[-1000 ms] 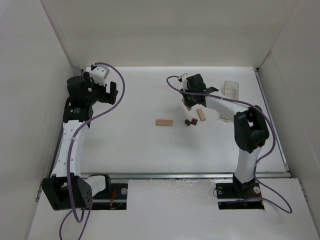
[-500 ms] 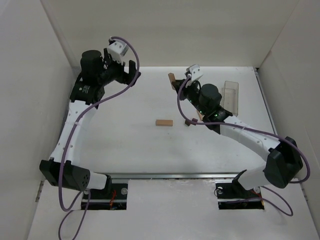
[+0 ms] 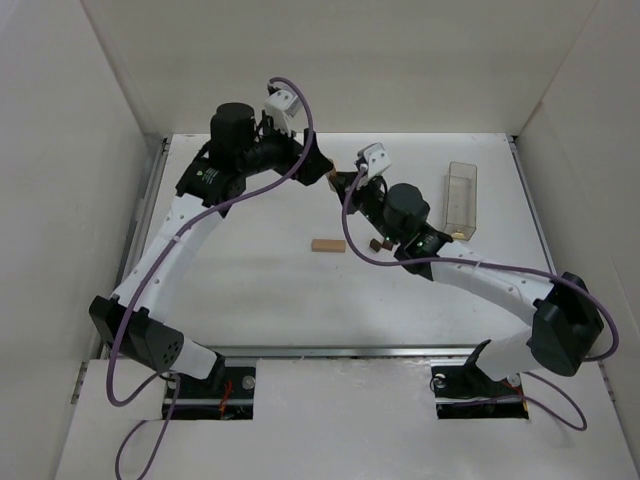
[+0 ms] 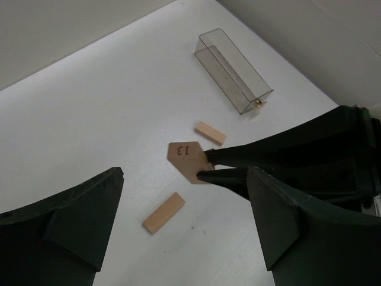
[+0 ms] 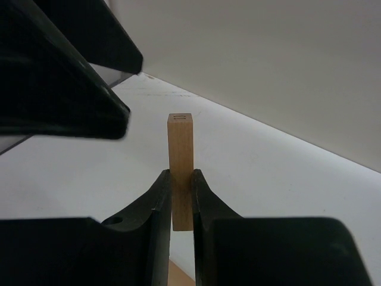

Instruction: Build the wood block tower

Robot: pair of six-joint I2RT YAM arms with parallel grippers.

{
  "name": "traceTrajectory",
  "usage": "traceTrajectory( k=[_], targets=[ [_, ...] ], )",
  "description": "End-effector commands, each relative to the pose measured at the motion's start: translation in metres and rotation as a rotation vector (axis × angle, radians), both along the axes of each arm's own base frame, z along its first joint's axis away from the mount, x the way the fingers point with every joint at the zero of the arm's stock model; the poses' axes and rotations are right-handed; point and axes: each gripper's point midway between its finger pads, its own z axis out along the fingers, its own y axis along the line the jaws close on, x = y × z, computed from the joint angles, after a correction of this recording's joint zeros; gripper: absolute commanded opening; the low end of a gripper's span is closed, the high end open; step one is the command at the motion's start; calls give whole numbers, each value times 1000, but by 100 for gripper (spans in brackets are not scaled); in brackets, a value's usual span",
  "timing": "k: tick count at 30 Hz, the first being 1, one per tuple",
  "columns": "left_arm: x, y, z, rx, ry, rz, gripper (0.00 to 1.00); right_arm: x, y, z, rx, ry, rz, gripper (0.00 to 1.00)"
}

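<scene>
Your right claw (image 5: 181,182) is pinched tight on a flat tan block (image 5: 180,149) marked 13, held up off the tabletop (image 3: 250,290) at the upper centre of the overhead view. Your left claw (image 3: 318,172) hangs just beside it, spread wide and gripping nothing. On the tabletop, one tan bar (image 4: 164,213) lies low in the left wrist view, with a second tan bar (image 4: 210,133) apart from it. The dark pieces (image 3: 378,243) sit mid-frame overhead, and the clear box (image 4: 235,71) is at the upper right.
</scene>
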Motion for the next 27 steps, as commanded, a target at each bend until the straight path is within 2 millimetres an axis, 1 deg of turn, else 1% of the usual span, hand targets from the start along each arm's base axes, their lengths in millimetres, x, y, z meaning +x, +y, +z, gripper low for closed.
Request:
traceTrajectory(
  k=[1, 2, 3, 4, 7, 8, 9, 10, 11, 12, 13, 14, 15, 16, 17, 18, 25, 27],
  targets=[
    [-14, -18, -2, -45, 68, -42, 82, -7, -3, 35, 83, -76, -17, 0],
    [-14, -18, -2, -45, 68, -42, 82, -10, 1, 35, 83, -75, -6, 0],
    [-14, -19, -2, -51, 75, -40, 82, -9, -1, 30, 70, -73, -17, 0],
    [-12, -20, -6, -47, 84, -40, 81, -12, 2, 30, 70, -73, -8, 0],
    [-16, -19, -11, -31, 104, -52, 75, -13, -1, 34, 78, -78, -16, 0],
    [-14, -20, -19, -22, 126, -51, 73, -13, -1, 29, 71, -72, -17, 0],
    [-14, -19, -25, -3, 150, -52, 71, -16, 2, 29, 72, -71, -7, 0],
    [-16, -23, -27, 3, 161, -61, 68, -18, 0, 34, 80, -79, -7, 0],
    [-16, -24, -33, 10, 184, -69, 64, -18, 0, 34, 80, -79, -7, 0],
    [-16, -24, -34, 10, 184, -69, 62, -18, 0, 30, 73, -72, -7, 0],
    [-16, -24, -34, 17, 174, -73, 62, -18, 0, 30, 65, -78, -9, 0],
    [-14, -23, -27, 9, 149, -63, 62, -19, 1, 30, 64, -79, 0, 0],
    [-13, -23, -30, 15, 139, -66, 62, -21, 1, 34, 70, -86, 11, 0],
    [-10, -22, -28, 14, 128, -55, 62, -21, 1, 34, 70, -86, 11, 0],
    [-11, -22, -22, 6, 110, -55, 64, -22, 2, 34, 69, -87, 20, 0],
    [-9, -21, -22, 14, 101, -49, 64, -25, 6, 34, 69, -87, 29, 0],
    [-10, -23, -20, 1, 101, -59, 64, -27, 8, 32, 53, -88, 46, 0],
    [-9, -25, -22, -7, 110, -65, 60, -27, 8, 32, 53, -88, 46, 0]
  ],
)
